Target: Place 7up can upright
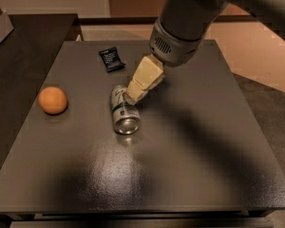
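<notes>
Jaws at far end of lying 7up can point(123, 112), state unclear | orange ball point(52, 100) apart | black packet point(111, 59) behind

The dark grey counter point(194, 151) carries three things. A 7up can point(124, 114) lies on its side near the middle, one shiny end facing the front edge. An orange ball point(52, 100) sits well apart toward the left edge, and a small black packet point(111, 59) lies flat near the back. The hand point(131, 97) hangs at the can's far end.
</notes>
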Motion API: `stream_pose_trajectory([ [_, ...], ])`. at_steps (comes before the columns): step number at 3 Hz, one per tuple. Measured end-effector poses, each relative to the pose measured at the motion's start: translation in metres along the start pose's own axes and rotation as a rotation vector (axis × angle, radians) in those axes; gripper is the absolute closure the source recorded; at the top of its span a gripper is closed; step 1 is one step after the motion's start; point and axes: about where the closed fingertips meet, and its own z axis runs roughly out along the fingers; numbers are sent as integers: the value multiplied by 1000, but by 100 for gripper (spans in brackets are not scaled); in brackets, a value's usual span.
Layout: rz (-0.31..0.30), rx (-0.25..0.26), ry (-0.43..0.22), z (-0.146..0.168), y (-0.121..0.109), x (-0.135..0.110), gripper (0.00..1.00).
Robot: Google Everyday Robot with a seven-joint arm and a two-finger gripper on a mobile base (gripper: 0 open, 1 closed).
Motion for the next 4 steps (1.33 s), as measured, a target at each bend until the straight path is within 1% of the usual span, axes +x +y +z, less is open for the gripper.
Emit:
stream_pose_trajectory([
  [1, 109, 27, 45, 10, 6, -19, 0],
  [2, 216, 80, 54, 15, 11, -28, 0],
  [3, 258, 86, 47, 14, 10, -29, 0],
  [4, 265, 89, 90, 17, 15, -28, 0],
])
